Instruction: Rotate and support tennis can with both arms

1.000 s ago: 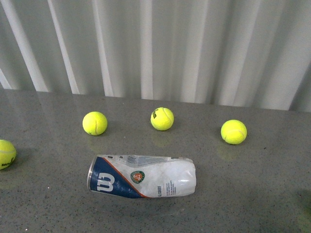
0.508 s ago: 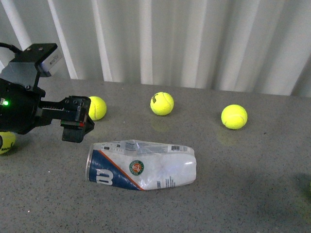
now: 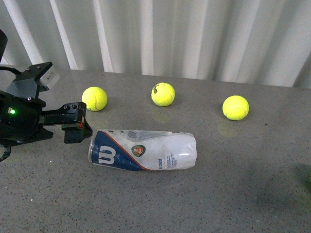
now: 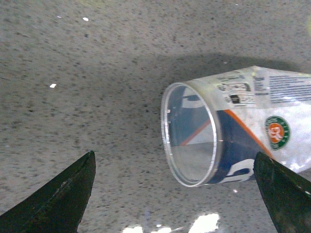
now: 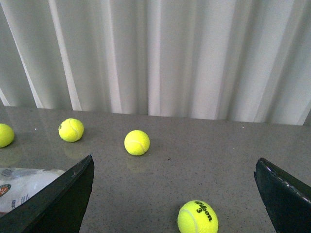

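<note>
Left to right. My left gripper (image 3: 80, 121) is spread wide and holds nothing. It sits low, just beside the silver rim of the can (image 3: 143, 150). The can lies on its side on the table (image 3: 243, 194), rim toward my left and dented end toward my right. Through the rim, the left wrist view shows only the can's inner wall. Behind it, apart from it: first ball (image 3: 95, 98), second ball (image 3: 163, 94), third ball (image 3: 235, 108). A fourth ball (image 5: 197, 217) lies near my right gripper (image 5: 173, 160), which is also wide open and empty.
</note>
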